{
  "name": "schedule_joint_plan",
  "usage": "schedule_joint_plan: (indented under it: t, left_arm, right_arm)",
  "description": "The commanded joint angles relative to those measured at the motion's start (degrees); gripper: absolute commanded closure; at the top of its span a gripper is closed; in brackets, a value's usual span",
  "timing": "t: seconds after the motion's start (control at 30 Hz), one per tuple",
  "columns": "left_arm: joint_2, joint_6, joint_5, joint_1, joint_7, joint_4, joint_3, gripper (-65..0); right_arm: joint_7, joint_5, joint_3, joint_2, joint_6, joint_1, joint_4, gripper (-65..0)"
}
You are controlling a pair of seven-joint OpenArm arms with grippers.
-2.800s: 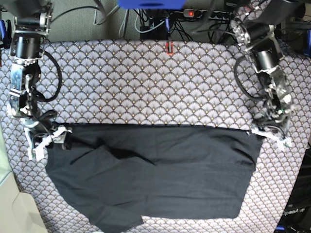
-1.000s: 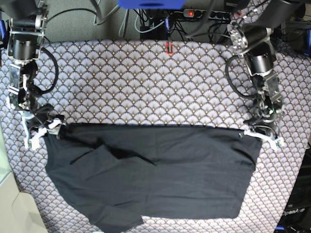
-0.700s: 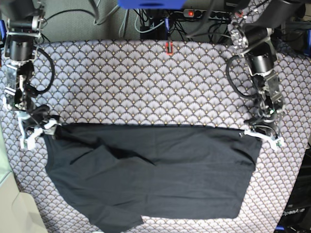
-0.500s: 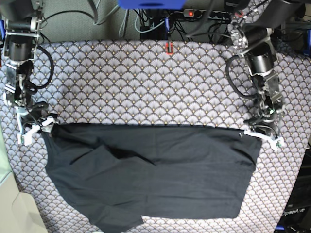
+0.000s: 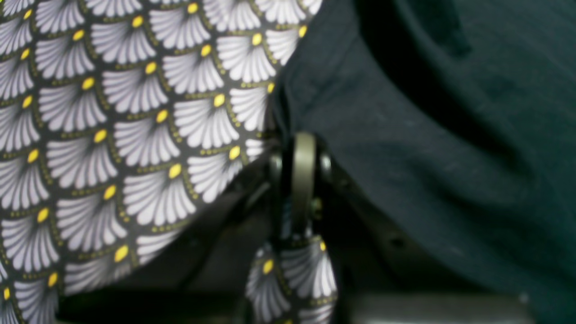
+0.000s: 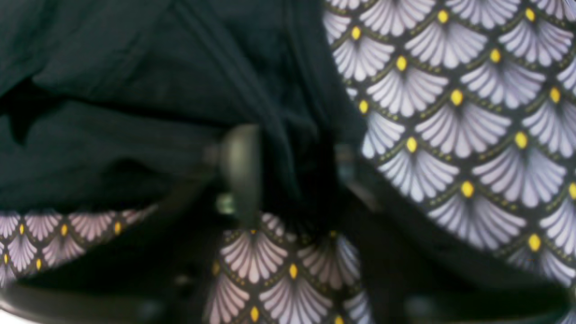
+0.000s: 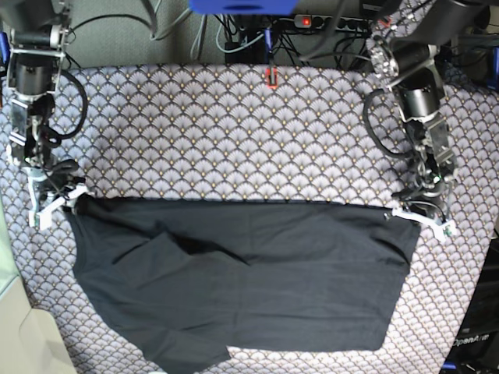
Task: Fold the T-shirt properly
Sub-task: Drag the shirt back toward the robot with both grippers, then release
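Observation:
The dark T-shirt (image 7: 249, 280) lies spread over the near half of the scallop-patterned cloth (image 7: 234, 132), with a loose fold left of its middle. My right gripper (image 7: 53, 204) is at the shirt's far-left corner. In the right wrist view, a bunch of T-shirt (image 6: 135, 90) fabric fills the gap between that gripper's (image 6: 292, 153) fingers. My left gripper (image 7: 421, 218) sits at the far-right corner. In the left wrist view its jaws (image 5: 302, 144) are pressed together at the edge of the T-shirt (image 5: 427, 135).
Cables and a power strip (image 7: 312, 22) run behind the table's far edge. A small red marker (image 7: 271, 76) lies on the cloth at the back middle. A pale surface (image 7: 12, 327) borders the table at the lower left.
My right gripper came down and a little left onto the shirt's corner, and its jaws closed in on the fabric. The left gripper moved slightly left and down, and closed on the shirt's other corner.

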Motion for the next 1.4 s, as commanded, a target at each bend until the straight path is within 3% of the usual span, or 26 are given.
schedule_joint_plan:
  t: [0.0, 0.07, 0.27, 0.37, 0.47, 0.9, 1.3, 1.37]
  left_arm:
    - [-0.8, -0.1, -0.2, -1.2, -0.5, 1.1, 0.2, 0.0]
    - [-0.8, -0.1, -0.2, -1.2, -0.5, 1.1, 0.2, 0.0]
    - [-0.8, -0.1, -0.2, -1.0, -0.4, 1.2, 0.2, 0.0]
    - [-0.7, -0.1, -0.2, -0.9, -0.3, 1.3, 0.2, 0.0]
    - [-0.8, -0.2, -0.2, -0.9, 1.1, 2.4, 0.1, 0.0]
    - [-0.1, -0.2, -0.2, 5.5, 12.7, 18.2, 0.0, 0.0]
    - [-0.1, -0.2, -0.2, 16.4, 13.6, 27.6, -0.1, 0.0]
    - [-0.1, -0.2, -0.2, 17.9, 13.8, 29.4, -0.1, 0.0]
  right_arm:
    - [-0.8, 0.3, 0.2, 0.7, 0.2, 0.7, 0.5, -8.2]
    - [-0.8, 0.3, 0.1, 0.7, 0.2, 0.7, 0.5, 0.0]
    - [-0.8, 0.3, 0.1, 0.8, 0.2, 0.7, 0.5, 0.0]
    - [-1.1, 0.3, 0.1, 1.7, 3.4, 0.7, 0.5, 0.0]
    - [-1.1, 0.3, 0.1, 2.1, 3.9, 0.1, 0.5, 0.0]
    - [-1.2, 0.3, 0.1, 2.9, 4.0, -12.6, 17.5, 0.0]
    - [-0.8, 0.3, 2.2, 3.0, 4.1, -20.9, 23.5, 0.0]
    - [-0.8, 0.3, 4.1, 3.0, 6.3, -22.4, 24.8, 0.0]
